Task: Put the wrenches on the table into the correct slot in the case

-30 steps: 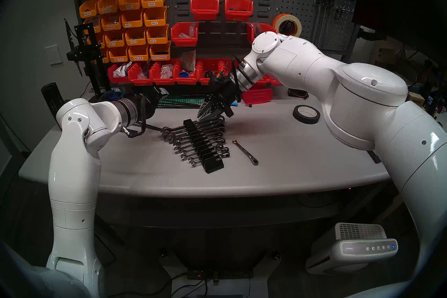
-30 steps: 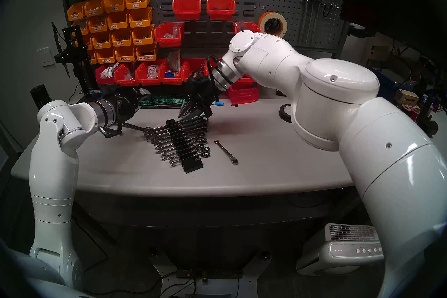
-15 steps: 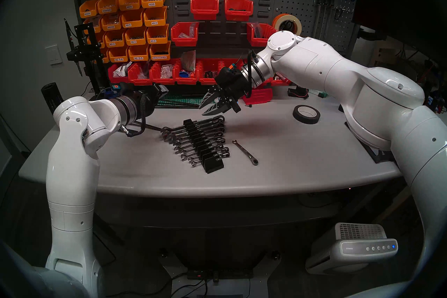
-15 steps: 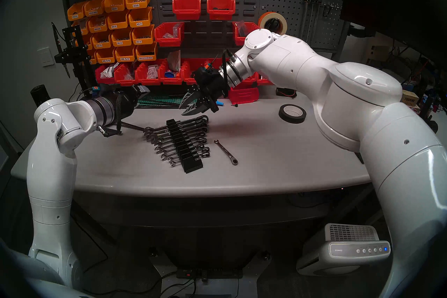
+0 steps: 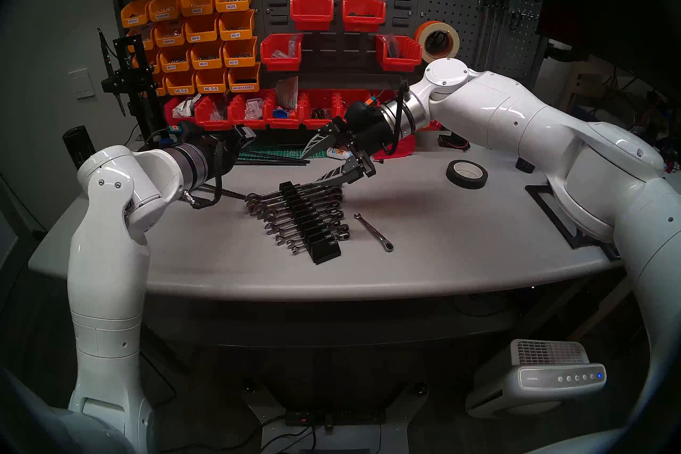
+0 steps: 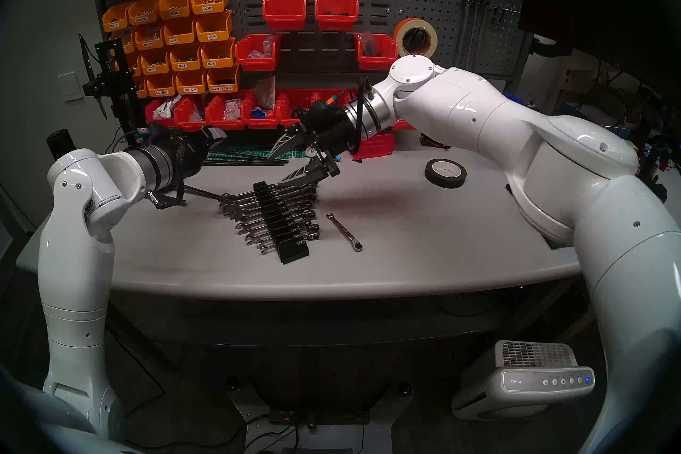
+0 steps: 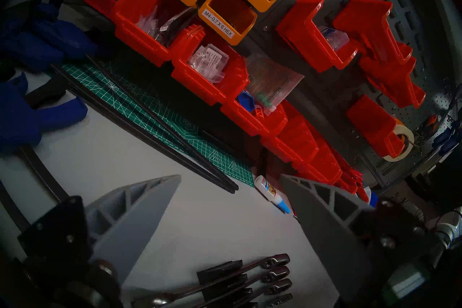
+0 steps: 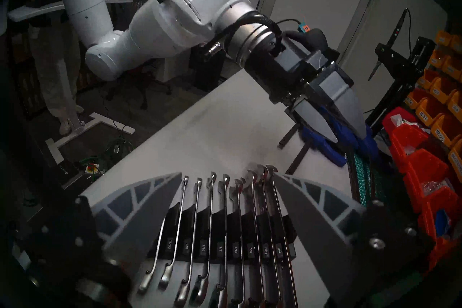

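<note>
The right gripper (image 5: 313, 164), a second ago nearly closed and pressed down at the far end of the case (image 5: 308, 221) over the rearmost wrench (image 5: 294, 192), has lifted clear of it and drawn back toward the right. Its jaws have spread wide and hold nothing; the lower finger (image 5: 329, 177) now hangs just above the far ring ends. The right forearm has swung outward, uncovering more of the black frame (image 5: 552, 210) on the table (image 5: 442, 250).

Orange bin (image 7: 228, 15) label reads "M4-0.7 X 6 HEX"; rack (image 8: 220, 253) label "1/2"
</note>
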`<action>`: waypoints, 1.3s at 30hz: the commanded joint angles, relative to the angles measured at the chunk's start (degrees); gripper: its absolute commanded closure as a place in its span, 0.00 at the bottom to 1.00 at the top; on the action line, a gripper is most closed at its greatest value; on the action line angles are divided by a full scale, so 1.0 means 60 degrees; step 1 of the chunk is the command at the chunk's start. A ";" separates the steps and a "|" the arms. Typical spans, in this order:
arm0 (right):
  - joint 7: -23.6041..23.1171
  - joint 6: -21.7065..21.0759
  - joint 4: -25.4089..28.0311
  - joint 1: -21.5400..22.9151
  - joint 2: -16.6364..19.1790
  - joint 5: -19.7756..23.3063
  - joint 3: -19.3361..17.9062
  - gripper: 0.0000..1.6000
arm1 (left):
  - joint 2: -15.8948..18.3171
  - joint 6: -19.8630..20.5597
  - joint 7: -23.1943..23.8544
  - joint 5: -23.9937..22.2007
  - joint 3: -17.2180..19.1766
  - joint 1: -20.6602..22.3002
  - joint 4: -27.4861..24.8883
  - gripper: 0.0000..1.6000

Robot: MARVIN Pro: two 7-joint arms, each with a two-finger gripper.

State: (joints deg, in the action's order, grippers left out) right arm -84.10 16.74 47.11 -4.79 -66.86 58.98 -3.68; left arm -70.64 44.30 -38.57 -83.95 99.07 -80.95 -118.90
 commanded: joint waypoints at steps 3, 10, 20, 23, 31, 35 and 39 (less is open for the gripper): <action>0.0789 0.0152 0.1152 -0.0221 0.1187 0.0498 -0.0523 0.13 | 0.0053 -0.0192 0.0022 0.0239 0.0125 0.0165 -0.0372 0.00; 0.1425 0.0293 0.2082 -0.0491 0.1733 0.0673 -0.0687 0.00 | 0.0069 -0.0296 0.0033 0.0436 0.0165 0.0147 -0.0468 0.00; 0.2746 0.0490 0.3735 -0.0875 0.2725 0.0738 -0.0854 0.00 | 0.0054 -0.0551 0.0070 0.0758 0.0238 0.0114 -0.0708 0.00; 0.3233 0.0507 0.4345 -0.0976 0.3080 0.0704 -0.0879 0.00 | 0.0041 -0.0621 0.0089 0.0845 0.0233 0.0084 -0.0749 0.00; 0.4357 0.0345 0.5431 -0.1142 0.3852 0.0584 -0.0825 0.00 | 0.0018 -0.0811 0.0157 0.1062 0.0197 0.0009 -0.0826 0.00; 0.4751 0.0340 0.5986 -0.1209 0.4224 0.0553 -0.0848 0.00 | 0.0012 -0.0862 0.0175 0.1132 0.0183 -0.0015 -0.0837 0.00; 0.5127 0.0171 0.6766 -0.1345 0.4824 0.0496 -0.0765 0.00 | 0.0007 -0.0905 0.0190 0.1191 0.0170 -0.0036 -0.0844 0.00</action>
State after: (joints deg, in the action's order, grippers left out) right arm -57.20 18.55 81.26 -12.79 -44.40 62.08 -7.06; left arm -70.43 39.99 -38.41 -77.21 99.97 -82.31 -122.14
